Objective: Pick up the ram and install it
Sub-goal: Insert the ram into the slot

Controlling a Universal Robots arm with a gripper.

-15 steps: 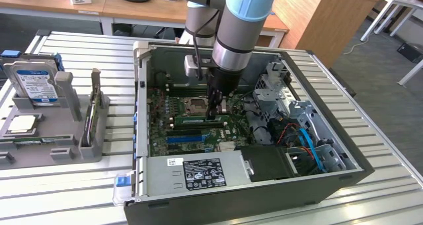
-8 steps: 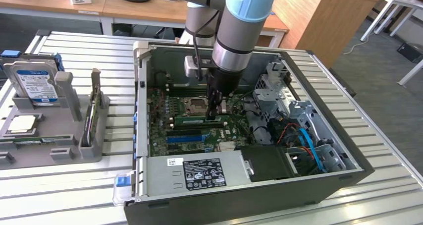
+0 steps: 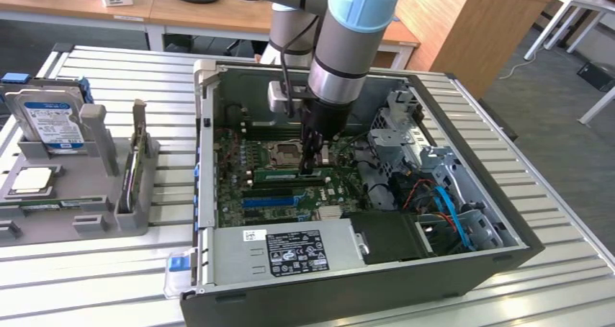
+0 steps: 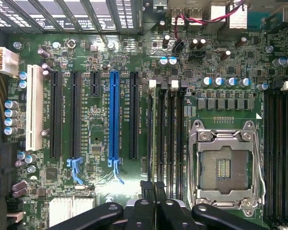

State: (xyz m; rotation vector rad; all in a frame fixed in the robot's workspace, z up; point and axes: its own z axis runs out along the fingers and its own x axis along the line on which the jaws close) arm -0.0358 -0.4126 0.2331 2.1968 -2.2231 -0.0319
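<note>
The jaws, clenched shut, seem to be resting on the exterior view's right end of the ram [image 3: 279, 175]; pressing there alone is risking a tilted, half-seated stick.

One arm [image 3: 351, 32], one gripper [image 3: 310, 170], one open case [image 3: 384, 294], one motherboard [image 4: 97, 122], one CPU socket [image 4: 225, 165], one blue slot [image 4: 114, 115], one white slot [image 4: 34, 108], three long black slots [image 4: 55, 115], one short black slot [image 4: 95, 82], two blue latches [image 4: 75, 165], one hard drive [image 3: 48, 122], one power supply [image 3: 240, 258], one grey rack [image 3: 96, 129].
</note>
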